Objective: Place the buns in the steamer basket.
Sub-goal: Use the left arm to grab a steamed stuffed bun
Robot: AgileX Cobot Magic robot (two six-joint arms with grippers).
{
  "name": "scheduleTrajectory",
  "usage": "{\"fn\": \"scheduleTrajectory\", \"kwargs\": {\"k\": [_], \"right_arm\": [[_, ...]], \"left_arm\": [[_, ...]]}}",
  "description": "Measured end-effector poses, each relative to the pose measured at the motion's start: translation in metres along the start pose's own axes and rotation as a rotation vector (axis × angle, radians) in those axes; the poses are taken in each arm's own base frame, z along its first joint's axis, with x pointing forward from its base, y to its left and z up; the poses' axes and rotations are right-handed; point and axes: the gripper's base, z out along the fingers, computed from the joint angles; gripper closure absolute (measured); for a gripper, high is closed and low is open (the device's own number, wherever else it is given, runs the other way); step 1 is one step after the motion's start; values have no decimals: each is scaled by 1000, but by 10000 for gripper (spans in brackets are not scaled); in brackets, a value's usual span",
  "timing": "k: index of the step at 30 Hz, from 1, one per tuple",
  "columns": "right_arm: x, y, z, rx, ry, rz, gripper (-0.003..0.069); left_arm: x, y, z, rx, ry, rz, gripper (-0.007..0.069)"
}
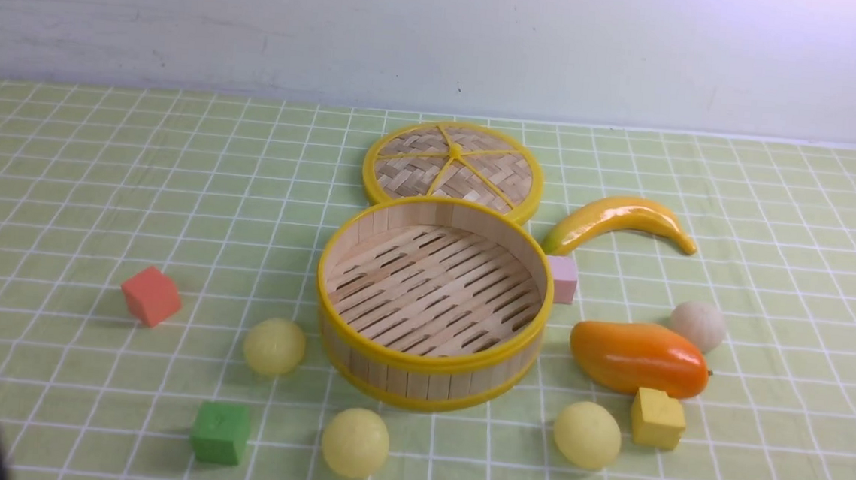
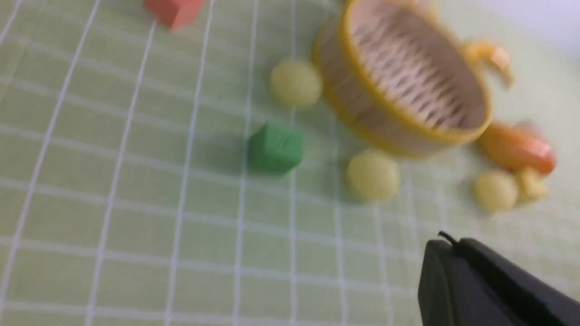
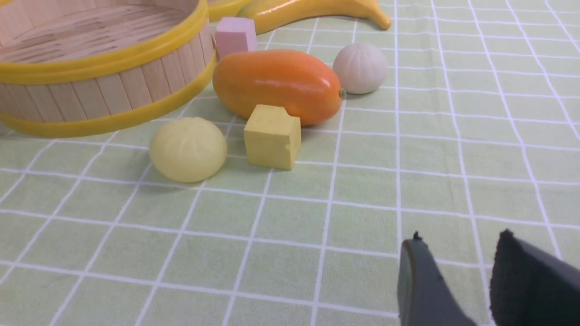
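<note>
Tagging green checked tablecloth [image 1: 101, 172] across the whole front view.

Next in size: steamer basket [image 1: 425, 381] at frame centre, upright, open side up.

Then flat woven lid [image 1: 453, 168] directly above it in the frame, right at the basket's far wall; touching or not, cannot tell.

Banana [image 1: 618, 219] right of the lid, upper right of centre.

Mango [image 1: 638, 358] right of the basket, near its wall but apart.

Left yellow bun [image 1: 274, 347] just beside the basket's lower-left wall. Bottom yellow bun [image 1: 355, 443] at bottom centre, below the basket. Right yellow bun [image 1: 587, 435] at lower right of centre, just beside the yellow cube [image 1: 657, 418]. Off-white bun [image 1: 698, 326] right of centre, just beside the mango's far end. All four on the cloth, outside the basket.

Red cube [image 1: 151, 295] at middle left, well apart from the rest. Green cube [image 1: 221, 433] at lower left, left of the bottom yellow bun. Yellow cube right under the mango in the frame. Pink cube [image 1: 563, 279] tucked at the basket's right wall.

Right gripper [image 3: 460, 235] only in its wrist view: two dark fingers spread, cloth visible between, pinching nothing, well apart from the buns.

Left gripper [image 2: 453, 246] only a dark blurred mass in its wrist view; fingers pressed together. Over bare cloth, apart from the bottom yellow bun.
</note>
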Motion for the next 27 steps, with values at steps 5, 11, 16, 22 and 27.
{"fn": "scheduleTrajectory", "kwargs": {"k": [5,11,16,22,27], "right_arm": [[0,0,0,0,0,0,420],[0,0,0,0,0,0,420],[0,0,0,0,0,0,420],[0,0,0,0,0,0,420],[0,0,0,0,0,0,420]], "left_arm": [[-44,-1,47,-144,268,93,638],[-73,-12,120,-40,467,199,638],[-88,-42,163,-7,514,343,638],[-93,-59,216,-28,591,438,638],[-106,-56,254,-87,593,501,634]]}}
